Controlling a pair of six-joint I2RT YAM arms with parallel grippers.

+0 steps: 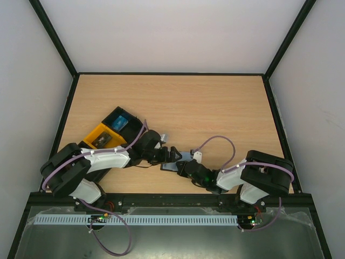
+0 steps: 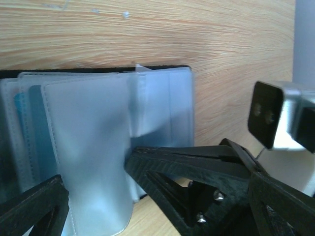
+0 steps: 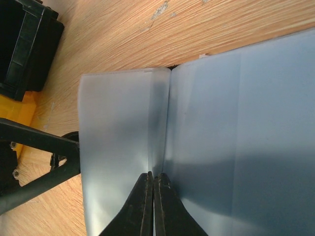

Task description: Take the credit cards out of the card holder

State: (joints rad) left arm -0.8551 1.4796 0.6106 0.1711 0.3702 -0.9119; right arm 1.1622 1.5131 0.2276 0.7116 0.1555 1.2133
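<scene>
Black-and-orange trays (image 1: 96,131) near card holder (image 1: 182,158)

One table (image 1: 215,102). Two robot arms, the left arm (image 1: 102,159) and the right arm (image 1: 242,175), with one gripper apiece: left gripper (image 2: 93,169), right gripper (image 3: 152,176), two fingers on each. One card holder (image 1: 175,163), showing at least three clear sleeves (image 2: 88,147). Three trays, one orange tray (image 1: 92,133) and two black trays (image 1: 131,115). Two cards in sight: one blue card (image 1: 119,122) and one teal card edge (image 2: 34,123) (any others behind it cannot be made out).
</scene>
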